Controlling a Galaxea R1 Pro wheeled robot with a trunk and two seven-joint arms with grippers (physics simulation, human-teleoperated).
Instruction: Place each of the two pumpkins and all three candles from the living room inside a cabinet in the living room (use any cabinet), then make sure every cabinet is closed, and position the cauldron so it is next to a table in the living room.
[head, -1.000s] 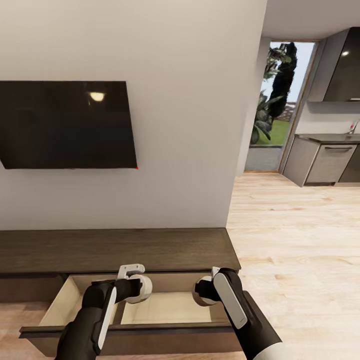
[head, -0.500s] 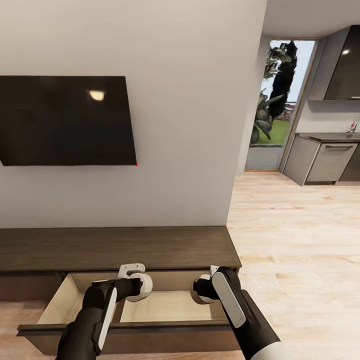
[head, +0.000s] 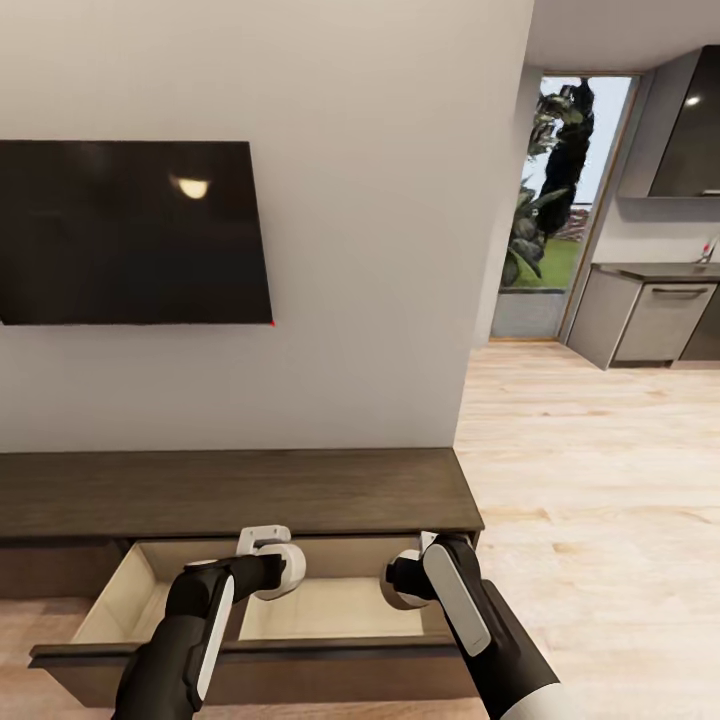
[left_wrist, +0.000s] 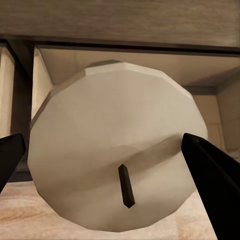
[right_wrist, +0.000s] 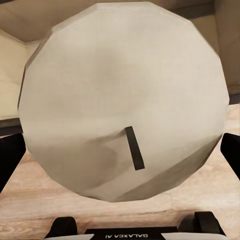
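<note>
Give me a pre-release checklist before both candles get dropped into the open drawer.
1. Left gripper shut on its candle: ok, fingers flank it on both sides.
2. Right gripper shut on its candle: ok, same hold.
3. Cabinet drawer open: ok, pale interior exposed.
4. Both candles over the drawer opening: left wrist view shows the interior beyond its candle, ok; right candle's exact position over the opening cannot tell.
5. Drawer floor under the candles free: cannot tell, arms and candles hide part of it.
6. Candle height above drawer floor: cannot tell.
</note>
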